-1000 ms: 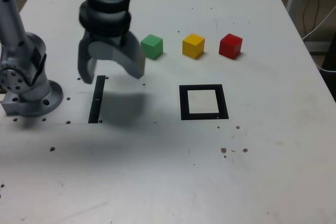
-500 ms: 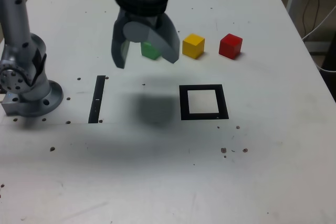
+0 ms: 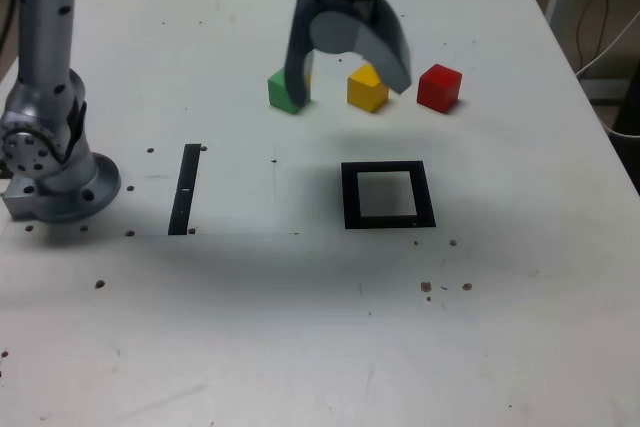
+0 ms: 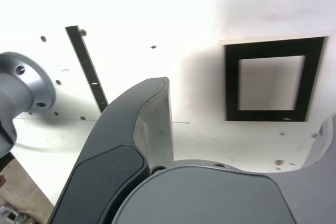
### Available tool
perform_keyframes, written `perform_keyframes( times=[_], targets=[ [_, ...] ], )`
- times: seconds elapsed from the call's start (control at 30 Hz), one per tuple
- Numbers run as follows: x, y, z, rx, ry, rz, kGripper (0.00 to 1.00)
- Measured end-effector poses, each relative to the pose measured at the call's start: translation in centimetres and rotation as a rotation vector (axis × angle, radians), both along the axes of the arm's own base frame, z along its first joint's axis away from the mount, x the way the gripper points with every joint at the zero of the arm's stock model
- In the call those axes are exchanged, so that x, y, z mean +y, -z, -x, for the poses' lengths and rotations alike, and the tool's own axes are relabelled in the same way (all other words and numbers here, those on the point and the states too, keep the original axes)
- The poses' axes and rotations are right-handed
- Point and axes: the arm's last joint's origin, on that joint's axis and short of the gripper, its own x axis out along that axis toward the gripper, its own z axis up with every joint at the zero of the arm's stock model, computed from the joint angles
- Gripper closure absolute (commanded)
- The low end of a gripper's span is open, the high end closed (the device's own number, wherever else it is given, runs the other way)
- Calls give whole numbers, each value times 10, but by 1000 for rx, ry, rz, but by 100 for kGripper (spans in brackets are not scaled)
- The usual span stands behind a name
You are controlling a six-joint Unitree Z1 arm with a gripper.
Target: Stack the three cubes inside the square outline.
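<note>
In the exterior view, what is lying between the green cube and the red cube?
The yellow cube lies between the green cube and the red cube, as the exterior view shows.

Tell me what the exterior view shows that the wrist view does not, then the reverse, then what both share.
Only the exterior view shows the green cube, yellow cube and red cube, in a row beyond the square outline.

Only the wrist view shows the grey cover at the claw's base from close up.

Both show the black square outline with nothing stacked inside it, the narrow black strip, the arm's round base and the open claw above the white table.
</note>
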Motion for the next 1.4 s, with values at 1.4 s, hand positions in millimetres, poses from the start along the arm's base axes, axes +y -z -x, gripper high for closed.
perform_keyframes(
  times=[1.4],
  targets=[
    [132, 25, -97, -77, 77, 24, 0]
  ],
)
